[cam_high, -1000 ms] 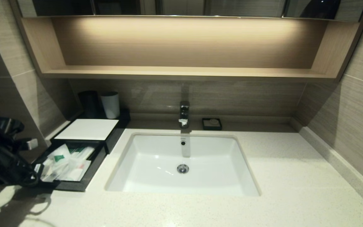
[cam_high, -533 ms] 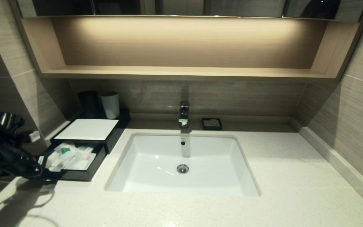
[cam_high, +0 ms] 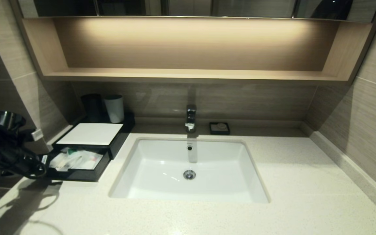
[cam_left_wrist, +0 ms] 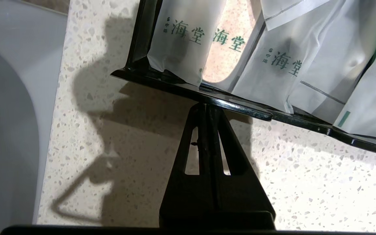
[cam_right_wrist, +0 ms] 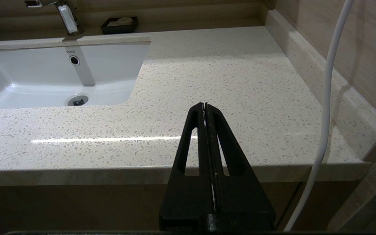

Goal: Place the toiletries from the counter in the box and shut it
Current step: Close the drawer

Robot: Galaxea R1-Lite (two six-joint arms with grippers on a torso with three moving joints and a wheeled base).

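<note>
Since a second ago the drawer (cam_high: 77, 169) has slid well back under the box's (cam_high: 90, 133) white top, so that much less of it and its packets shows, and the left gripper (cam_high: 41, 166) has followed it in toward the wall.

Now the drawer is still part open. The toiletries (cam_high: 75, 160) lie inside it, a loose heap of clear-wrapped packets, one with a green mark; in the left wrist view they fill the tray as pale sachets (cam_left_wrist: 286, 65) with green print. None are seen lying loose on the counter (cam_high: 273, 182).

The left gripper (cam_left_wrist: 206, 107) has its fingers pressed together on nothing, and its tip sits against the drawer's front wall (cam_left_wrist: 194, 93), on the outside, near the notch. The fingers point mostly down, toward the counter. The drawer lies just beyond the fingertips, and its travel runs toward the box and the back wall: a push forward should carry it home. The front wall runs crosswise to the fingers, and the tip meets it off to one side of the middle as far as I can judge, so the drawer may skew a little as it goes.

The right gripper (cam_right_wrist: 206, 107) hangs parked before the counter's front edge, well off to the right of the sink (cam_high: 188, 169), fingers clenched and empty. The left arm is by far the nearer one.
</note>
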